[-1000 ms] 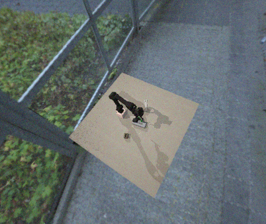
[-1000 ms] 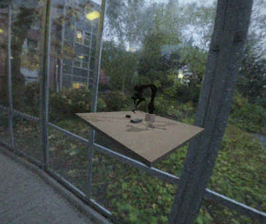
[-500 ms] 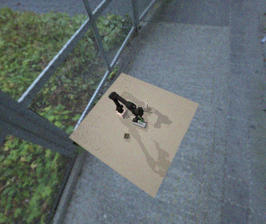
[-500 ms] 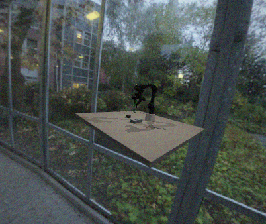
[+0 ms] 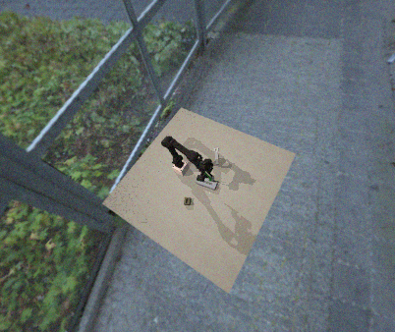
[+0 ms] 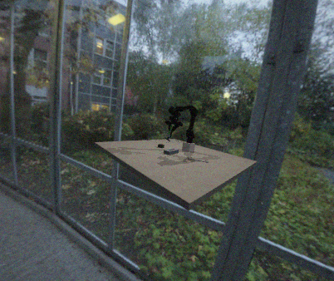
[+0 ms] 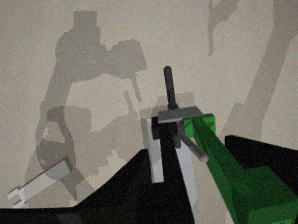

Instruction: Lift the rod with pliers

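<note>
The black pincer (image 5: pixel 203 178) (image 6: pixel 169 138) is clamped on the locking pliers (image 7: pixel 220 165), whose blocky handle is glossy green and jaws flat grey. A slim, round-ended dark rod (image 7: pixel 169 85) shows at the jaws, above the matte tan surface (image 5: pixel 252 147) (image 6: pixel 179 183) (image 7: pixel 200 20); whether they grip it, I cannot tell.

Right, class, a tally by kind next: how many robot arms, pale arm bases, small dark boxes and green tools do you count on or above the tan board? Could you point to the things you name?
Robot arms (image 5: pixel 189 155) (image 6: pixel 192 120): 1
Pale arm bases (image 5: pixel 181 171) (image 6: pixel 189 149): 1
Small dark boxes (image 5: pixel 188 201) (image 6: pixel 160 145): 1
Green tools (image 5: pixel 209 176) (image 7: pixel 265 195): 1
Total: 4
</note>
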Tool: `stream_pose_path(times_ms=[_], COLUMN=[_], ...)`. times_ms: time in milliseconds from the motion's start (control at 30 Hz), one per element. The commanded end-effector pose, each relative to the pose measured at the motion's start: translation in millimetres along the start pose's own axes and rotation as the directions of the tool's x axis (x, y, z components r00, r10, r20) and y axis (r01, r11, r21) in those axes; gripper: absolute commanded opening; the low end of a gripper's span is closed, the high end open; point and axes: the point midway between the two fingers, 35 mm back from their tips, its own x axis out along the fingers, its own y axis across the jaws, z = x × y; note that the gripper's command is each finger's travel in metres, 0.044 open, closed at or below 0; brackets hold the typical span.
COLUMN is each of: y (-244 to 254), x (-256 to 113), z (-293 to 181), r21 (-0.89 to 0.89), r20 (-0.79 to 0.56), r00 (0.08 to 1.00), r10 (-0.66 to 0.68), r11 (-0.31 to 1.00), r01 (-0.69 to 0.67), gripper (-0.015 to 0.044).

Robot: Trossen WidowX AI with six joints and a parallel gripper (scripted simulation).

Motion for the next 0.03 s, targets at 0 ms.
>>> stream_pose_path(times_ms=[0], y=[0.8], x=[-0.5], z=[1.5], r21=[-0.004], r20=[0.009], r00=[1.0], r10=[0.006], r11=[1.0], r01=[-0.006], gripper=[0.0107])
